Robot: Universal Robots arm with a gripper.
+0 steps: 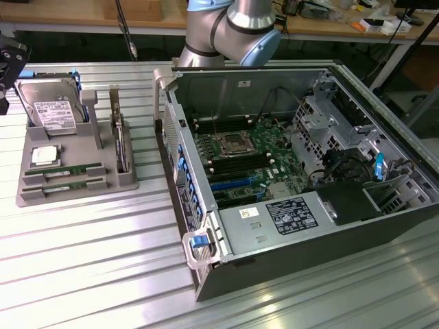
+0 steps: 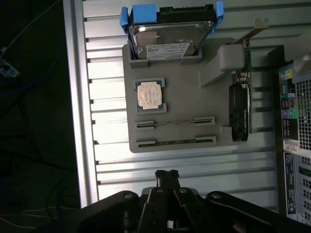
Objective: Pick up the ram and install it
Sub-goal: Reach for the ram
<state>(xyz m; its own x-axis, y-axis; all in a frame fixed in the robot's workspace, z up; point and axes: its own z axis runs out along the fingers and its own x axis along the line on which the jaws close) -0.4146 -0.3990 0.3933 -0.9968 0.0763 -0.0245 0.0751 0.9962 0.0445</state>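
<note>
Claw (image 2: 166,174), closed, above ribbed metal table (image 2: 112,167).

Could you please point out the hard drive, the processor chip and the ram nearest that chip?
hard drive (image 2: 170,33), wrist view, its silver top plate.
processor chip (image 2: 149,94), wrist view, its metal centre.
ram (image 1: 65,171), exterior view, middle of its green edge.

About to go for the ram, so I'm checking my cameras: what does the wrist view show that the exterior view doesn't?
Wrist view adds: the shut, empty gripper just off the grey tray, and the case's rear ports. Exterior view adds: the open case's motherboard and the arm. Shared: the tray holding two ram sticks, the processor chip and the hard drive.
</note>
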